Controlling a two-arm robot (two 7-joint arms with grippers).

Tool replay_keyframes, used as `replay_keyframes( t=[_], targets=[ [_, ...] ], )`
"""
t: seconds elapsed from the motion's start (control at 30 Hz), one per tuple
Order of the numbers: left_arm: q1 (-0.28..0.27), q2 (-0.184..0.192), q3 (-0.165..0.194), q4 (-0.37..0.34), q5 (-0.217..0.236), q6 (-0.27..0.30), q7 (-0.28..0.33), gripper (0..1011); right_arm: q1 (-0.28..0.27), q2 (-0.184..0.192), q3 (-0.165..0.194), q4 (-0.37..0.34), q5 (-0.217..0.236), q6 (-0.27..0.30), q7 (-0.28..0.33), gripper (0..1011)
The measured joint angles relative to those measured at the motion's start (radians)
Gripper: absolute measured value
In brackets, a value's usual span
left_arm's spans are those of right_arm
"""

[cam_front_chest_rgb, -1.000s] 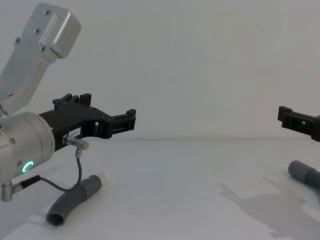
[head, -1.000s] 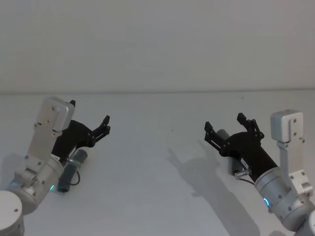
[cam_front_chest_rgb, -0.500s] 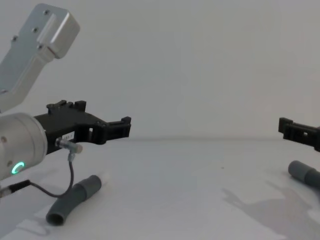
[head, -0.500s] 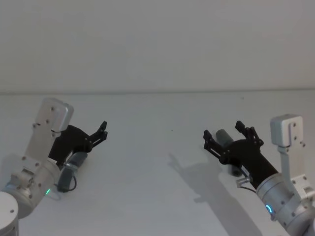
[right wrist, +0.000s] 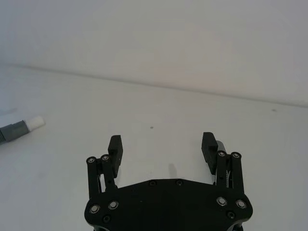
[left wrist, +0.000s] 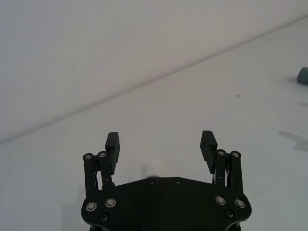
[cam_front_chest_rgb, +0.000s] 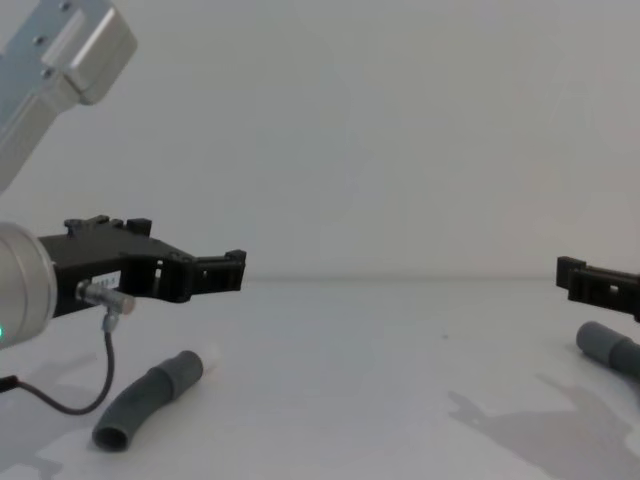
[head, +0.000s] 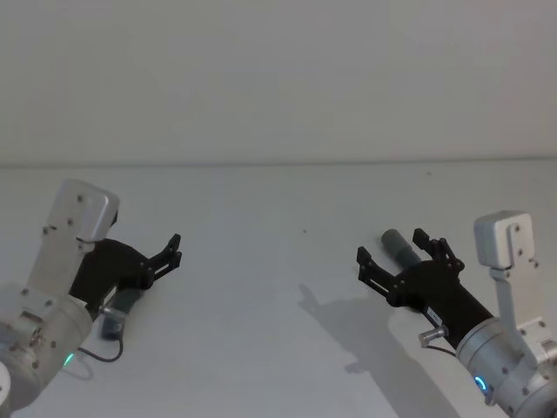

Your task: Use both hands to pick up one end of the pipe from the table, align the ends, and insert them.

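The left gripper (head: 168,252) hovers at the near left of the white surface (head: 261,226), fingers spread wide and holding nothing, with the white-tipped end (cam_front_chest_rgb: 185,370) of the grey pipe (cam_front_chest_rgb: 130,415) lying just below it. At the near right, the right gripper (head: 396,250), equally wide open and empty, hangs over the plain grey end (cam_front_chest_rgb: 605,348)

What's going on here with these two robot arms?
A two-armed robot is about to pick up two pipe ends and join them. The left gripper hovers open above the white-tipped pipe end, which lies on the white table. The right gripper hovers open over the plain grey pipe end, also lying on the table. Neither end is gripped yet, and the two lie far apart.
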Motion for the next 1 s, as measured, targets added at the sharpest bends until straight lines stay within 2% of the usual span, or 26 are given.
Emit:
replay_keyframes(
  t=[0.2,0.43,0.73,1.0],
  targets=[
    [0.032,0.001,-0.022,-0.044,-0.020,0.042,0.005,1001,-0.006,0.003,0.001,-0.009,0.000,0.010,0.002,1000],
    [0.068,-0.016,-0.055,-0.084,-0.058,0.085,0.014,1001,-0.011,0.006,0.001,-0.016,-0.001,0.020,0.005,1000],
    [0.103,-0.070,-0.108,-0.113,-0.126,0.133,0.034,1001,-0.014,0.007,0.002,-0.021,-0.002,0.025,0.006,1000],
    [0.113,-0.123,-0.151,-0.122,-0.190,0.200,0.057,1001,-0.016,0.008,0.002,-0.023,-0.002,0.028,0.007,1000]
  ],
)
